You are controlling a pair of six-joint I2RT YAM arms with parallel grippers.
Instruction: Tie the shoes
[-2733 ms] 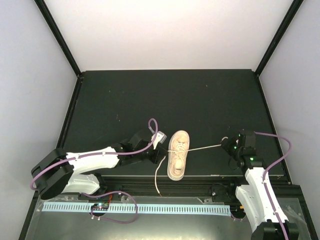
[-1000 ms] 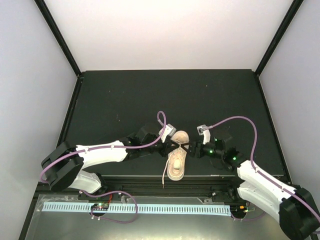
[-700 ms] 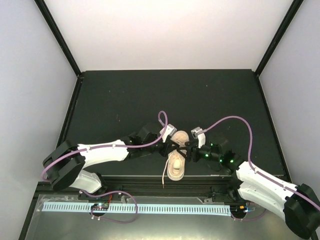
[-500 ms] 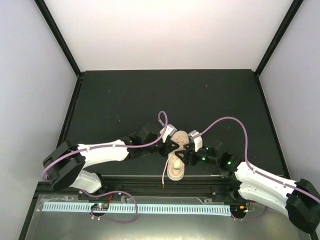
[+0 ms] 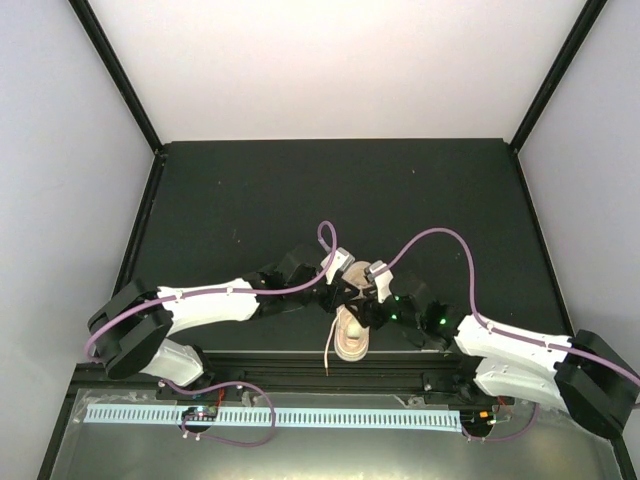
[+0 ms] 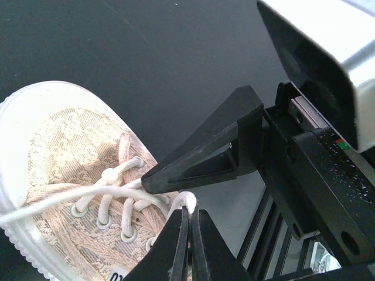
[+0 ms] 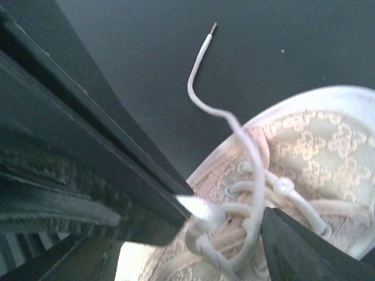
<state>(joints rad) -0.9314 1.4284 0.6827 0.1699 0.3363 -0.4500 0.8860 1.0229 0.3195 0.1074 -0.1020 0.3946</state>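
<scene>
The pale beige-pink shoe (image 5: 350,335) lies near the table's front edge, toe away from the arms. My left gripper (image 5: 343,290) is over its laces and, in the left wrist view, is shut (image 6: 188,212) on a small white loop of lace (image 6: 188,200). My right gripper (image 5: 366,300) has come in from the right and stands open (image 7: 234,225) around the laces, one black finger (image 6: 205,158) just beside that loop. A loose lace end (image 7: 202,52) curls up over the mat. Another lace tail (image 5: 328,355) hangs off the table's front edge.
The black mat (image 5: 300,200) stretches behind the shoe, with white walls around it. A dark metal rail (image 5: 300,372) runs along the front edge just below the shoe. Purple cables (image 5: 430,240) arch over both wrists.
My right arm has let go of the lace it held stretched to the right and has swung left onto the shoe, its jaws narrowing slightly. My left gripper has kept its grip.
</scene>
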